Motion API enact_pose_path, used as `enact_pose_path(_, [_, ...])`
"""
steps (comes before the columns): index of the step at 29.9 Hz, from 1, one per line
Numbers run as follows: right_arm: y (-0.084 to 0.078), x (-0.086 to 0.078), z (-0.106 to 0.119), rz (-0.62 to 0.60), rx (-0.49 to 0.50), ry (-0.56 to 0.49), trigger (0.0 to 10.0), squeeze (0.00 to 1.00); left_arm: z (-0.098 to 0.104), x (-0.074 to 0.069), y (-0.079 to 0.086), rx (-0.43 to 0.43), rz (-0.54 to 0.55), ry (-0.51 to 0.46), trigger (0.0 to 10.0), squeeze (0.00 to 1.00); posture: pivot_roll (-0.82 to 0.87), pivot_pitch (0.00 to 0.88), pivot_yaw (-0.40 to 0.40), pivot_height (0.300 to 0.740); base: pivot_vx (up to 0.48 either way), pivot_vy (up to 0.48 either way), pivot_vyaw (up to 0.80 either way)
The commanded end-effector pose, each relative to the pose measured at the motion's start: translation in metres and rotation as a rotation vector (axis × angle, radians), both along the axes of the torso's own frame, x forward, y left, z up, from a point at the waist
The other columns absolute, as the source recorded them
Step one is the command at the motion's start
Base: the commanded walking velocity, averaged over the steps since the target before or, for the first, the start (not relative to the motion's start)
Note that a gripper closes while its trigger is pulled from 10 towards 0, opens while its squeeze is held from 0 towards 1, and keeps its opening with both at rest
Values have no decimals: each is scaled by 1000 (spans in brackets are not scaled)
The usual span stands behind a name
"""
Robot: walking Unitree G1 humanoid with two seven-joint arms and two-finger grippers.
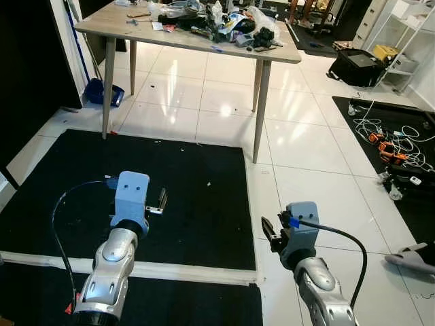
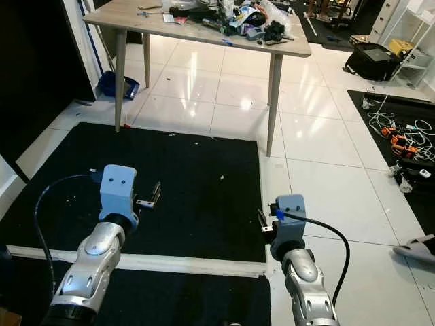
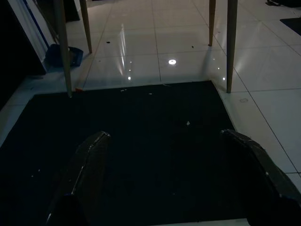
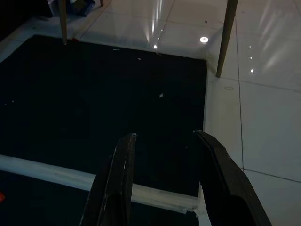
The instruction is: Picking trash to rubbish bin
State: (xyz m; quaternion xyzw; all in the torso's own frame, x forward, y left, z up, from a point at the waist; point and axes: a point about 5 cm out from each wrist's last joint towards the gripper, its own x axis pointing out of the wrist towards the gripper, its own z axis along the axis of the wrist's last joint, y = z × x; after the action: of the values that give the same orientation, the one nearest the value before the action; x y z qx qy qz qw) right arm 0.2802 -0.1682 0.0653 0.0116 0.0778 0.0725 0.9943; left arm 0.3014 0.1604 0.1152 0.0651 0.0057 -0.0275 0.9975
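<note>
Table (image 1: 102, 28): stands ahead of me on the white tiles; its top carries a heap of mixed clutter (image 1: 224, 27), too small to sort piece by piece.
Dustpan (image 1: 102, 92): blue, on the tiles behind the table's left legs, against the dark wall.
Black case (image 1: 358, 66): on the floor to the far right, beside white shelving; I cannot tell its contents.
Trash: a small pale scrap (image 4: 161, 95) lies on the black mat (image 1: 197, 197), ahead of both arms and toward the mat's right edge.
Left claw (image 3: 164, 141): raised over the mat, fingers (image 3: 91, 160) spread wide apart, holding nothing, touching nothing.
Right claw (image 4: 164, 141): raised over the mat's near right corner, fingers (image 4: 122, 169) parted, holding nothing.
Edges: a white strip (image 1: 170, 270) runs along the mat's near side; the mat's right edge meets tile just beside my right arm.
Open room: bare tile lies between the mat and a tangle of cables (image 1: 394, 139) on a second dark mat to the right.
Slipper (image 1: 411, 258): grey, on tile at my far right.
</note>
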Motion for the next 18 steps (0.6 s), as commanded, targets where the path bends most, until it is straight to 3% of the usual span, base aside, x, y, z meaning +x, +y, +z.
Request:
enact_pose_path(1, [4, 5, 5, 2, 2, -27, 10000, 0, -2, -1, -3, 1, -18, 4, 10000, 0, 14, 75, -73, 740, 0, 0, 0])
enact_pose_path(4, [12, 11, 15, 29, 18, -72, 10000, 0, -1, 2, -2, 16, -32, 3, 10000, 0, 5, 70, -77, 740, 0, 0, 0])
enact_pose_path(12, [6, 7, 4, -2, 13, -36, 10000, 0, 2, 1, -2, 12, -18, -8, 10000, 0, 25, 66, -80, 740, 0, 0, 0])
enact_pose_path(18, [13, 11, 8, 1, 23, -53, 10000, 0, 1, 2, -2, 14, -26, -2, 10000, 0, 18, 71, -67, 740, 0, 0, 0])
